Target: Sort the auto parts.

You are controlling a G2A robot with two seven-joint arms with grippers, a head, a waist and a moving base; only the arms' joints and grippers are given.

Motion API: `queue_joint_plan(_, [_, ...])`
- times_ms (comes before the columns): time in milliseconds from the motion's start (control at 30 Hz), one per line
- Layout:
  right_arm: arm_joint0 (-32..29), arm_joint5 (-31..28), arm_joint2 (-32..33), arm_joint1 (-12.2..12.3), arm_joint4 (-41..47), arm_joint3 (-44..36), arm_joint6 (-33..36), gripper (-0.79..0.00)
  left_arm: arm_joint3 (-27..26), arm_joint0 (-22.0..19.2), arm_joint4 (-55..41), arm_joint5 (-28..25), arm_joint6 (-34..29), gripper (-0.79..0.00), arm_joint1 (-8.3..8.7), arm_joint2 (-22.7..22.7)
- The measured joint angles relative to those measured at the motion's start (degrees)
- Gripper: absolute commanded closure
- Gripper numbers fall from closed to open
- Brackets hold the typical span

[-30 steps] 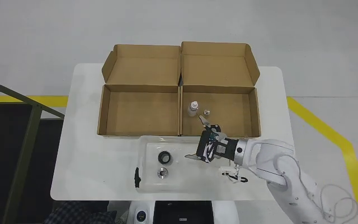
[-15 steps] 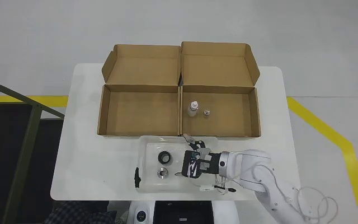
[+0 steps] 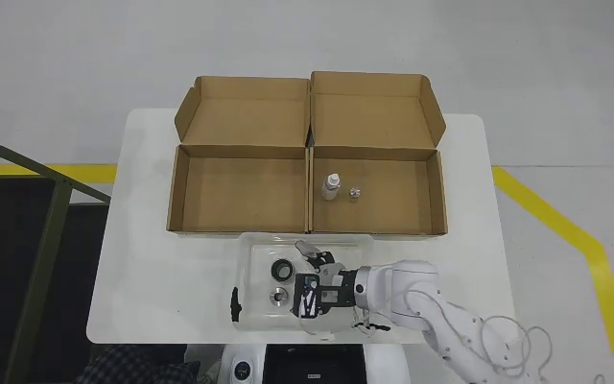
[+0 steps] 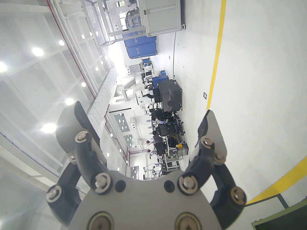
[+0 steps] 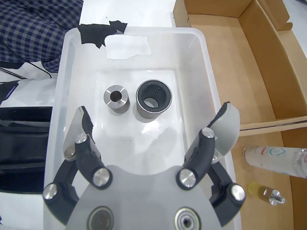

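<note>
Hanging low over the clear bin (image 3: 251, 252) (image 5: 134, 31) at the near edge of the worktop (image 3: 144, 240), the right hand (image 3: 305, 278) (image 5: 154, 111) was the one you had over the parts. Its forearm came in from the robot's right side and the hand pointed along the bin toward the robot's left. You could see its fingers (image 5: 84, 120) spread wide with nothing between them, the spread taking up most of the bin's width. Ahead of the fingertips, on the bin floor, the black-ringed bearing (image 3: 282, 269) (image 5: 153, 99) and the steel bushing (image 3: 278, 297) (image 5: 116, 99) stood upright just beside each other, both clear of the hand; the bearing sat on the side nearer the boxes. A strip of black tape (image 3: 233, 304) (image 5: 96, 33) clung to the bin's far end wall. Behind the bin, the left cardboard box (image 3: 240, 192) and the right cardboard box (image 3: 379, 197) stood side by side with lids open, and in the right one a small bottle (image 3: 331, 184) (image 5: 271, 159) stood just beside a small metal fitting (image 3: 353, 193) (image 5: 266, 193). Your left hand (image 4: 144, 111) was pointed off into the room, fingers apart and gripping nothing.
</note>
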Motion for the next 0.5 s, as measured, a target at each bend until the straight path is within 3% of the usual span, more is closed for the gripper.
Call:
queue_joint_plan(200, [1.95, 0.22, -2.00, -0.69, 0.16, 2.54, 0.34, -0.763, 0.00, 0.00, 0.00, 0.00, 0.00, -0.785, 0.00, 0.00])
queue_joint_plan(333, [2.96, 0.47, -3.03, -1.08, 0.22, 3.69, 0.97, -0.603, 0.00, 0.00, 0.00, 0.00, 0.00, -0.785, 0.00, 0.00])
queue_joint_plan(500, [4.02, 0.83, -3.86, -1.46, 0.02, 4.84, 1.79, -0.496, 0.00, 0.00, 0.00, 0.00, 0.00, -0.785, 0.00, 0.00])
